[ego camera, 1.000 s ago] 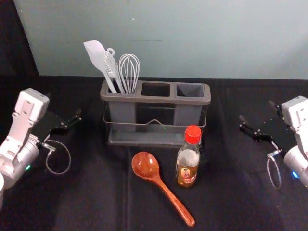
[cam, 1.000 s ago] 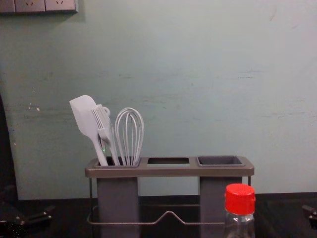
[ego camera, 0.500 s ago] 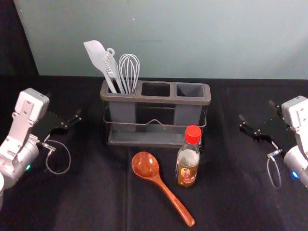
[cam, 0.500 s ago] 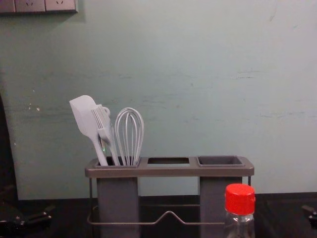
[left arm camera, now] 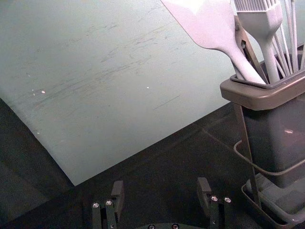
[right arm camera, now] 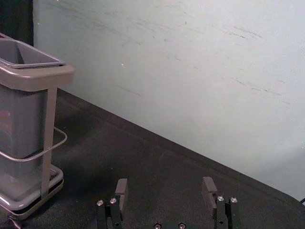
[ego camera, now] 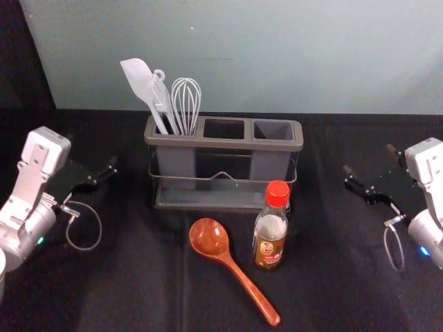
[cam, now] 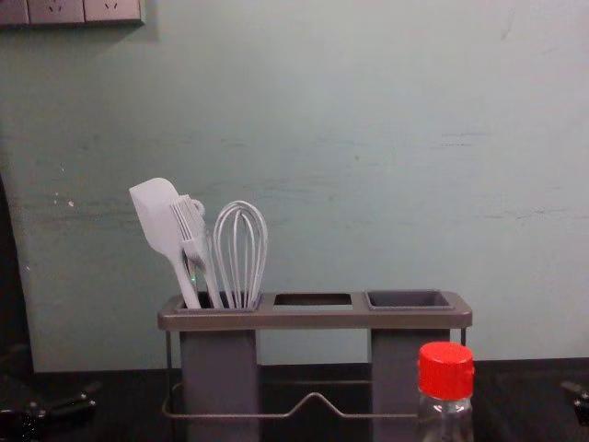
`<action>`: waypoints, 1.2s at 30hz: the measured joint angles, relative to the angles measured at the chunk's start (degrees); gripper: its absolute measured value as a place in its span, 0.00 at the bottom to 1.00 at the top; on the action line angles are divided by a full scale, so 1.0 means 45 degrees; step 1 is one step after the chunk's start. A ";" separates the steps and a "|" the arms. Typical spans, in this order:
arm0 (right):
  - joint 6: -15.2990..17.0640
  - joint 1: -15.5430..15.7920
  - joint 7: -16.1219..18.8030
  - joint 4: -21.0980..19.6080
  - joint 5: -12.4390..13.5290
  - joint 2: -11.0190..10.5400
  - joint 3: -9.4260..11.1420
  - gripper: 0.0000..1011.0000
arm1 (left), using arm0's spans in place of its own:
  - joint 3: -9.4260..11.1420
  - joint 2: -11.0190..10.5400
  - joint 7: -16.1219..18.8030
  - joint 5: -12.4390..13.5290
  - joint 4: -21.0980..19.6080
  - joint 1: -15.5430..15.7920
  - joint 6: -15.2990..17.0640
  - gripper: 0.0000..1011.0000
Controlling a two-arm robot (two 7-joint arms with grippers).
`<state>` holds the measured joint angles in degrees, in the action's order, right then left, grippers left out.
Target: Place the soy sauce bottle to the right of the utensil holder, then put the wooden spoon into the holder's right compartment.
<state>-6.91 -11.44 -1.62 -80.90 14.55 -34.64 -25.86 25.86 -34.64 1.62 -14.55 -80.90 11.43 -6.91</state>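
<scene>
Chest view: wall sockets (cam: 57,11). Head view: wooden spoon (ego camera: 209,236), glossy reddish; left gripper (ego camera: 91,153), right gripper (ego camera: 370,160), spread, flanked utensil holder (ego camera: 187,140) near table's (ego camera: 145,290) far edge.

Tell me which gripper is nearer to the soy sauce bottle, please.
Right. The right gripper is right of the bottle, farther back; the left gripper is farther away, left of the utensil holder.

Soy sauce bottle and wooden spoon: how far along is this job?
Done: neither placement, it seems.
In hand: nothing; the left gripper and right gripper are open, out on either side of the utensil holder.
To do: the bottle stands in front of the holder and must go to its right; the spoon lies beside it, bound for the right compartment.
</scene>
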 joint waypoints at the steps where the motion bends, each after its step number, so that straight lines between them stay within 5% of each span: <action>1: 0.0000 0.0001 0.0000 0.0000 0.0000 0.0000 0.0000 0.99 | 0.0000 0.0000 0.0000 0.0000 0.0000 0.0000 0.0000 0.99; 36: 0.0000 0.0001 0.0000 0.0000 0.0000 0.0000 0.0000 0.99 | 0.0000 -0.0001 0.0000 -0.0001 0.0000 0.0000 0.0000 0.99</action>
<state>-6.91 -11.43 -1.62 -80.90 14.55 -34.65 -25.86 25.86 -34.65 1.62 -14.55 -80.90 11.43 -6.91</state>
